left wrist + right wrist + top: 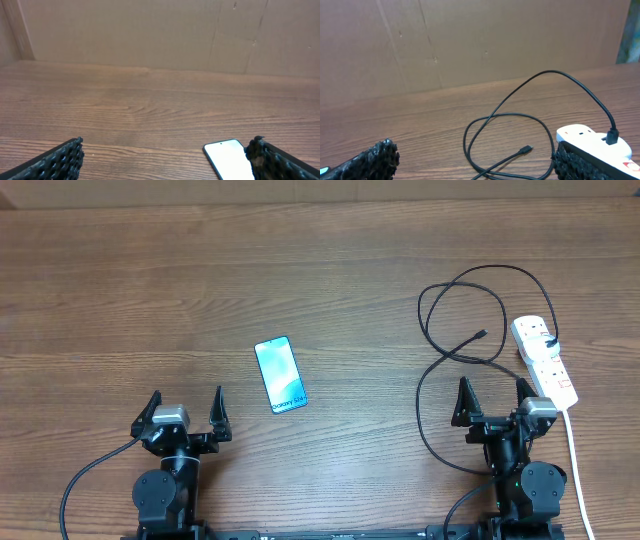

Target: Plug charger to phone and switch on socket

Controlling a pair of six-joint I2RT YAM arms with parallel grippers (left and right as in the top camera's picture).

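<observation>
The phone (280,375) lies flat mid-table with its blue-cyan screen up; it also shows at the lower right of the left wrist view (227,157). The black charger cable (440,370) lies looped at the right, its connector tip (481,335) free on the wood, also in the right wrist view (525,149). Its other end is plugged into the white socket strip (545,360), seen too in the right wrist view (587,136). My left gripper (186,415) is open and empty, near and left of the phone. My right gripper (493,401) is open and empty, near the cable loop.
The strip's white lead (575,470) runs down to the front edge at the right. Black base cables (85,480) trail from both arms at the front. A brown board wall (150,35) stands behind the table.
</observation>
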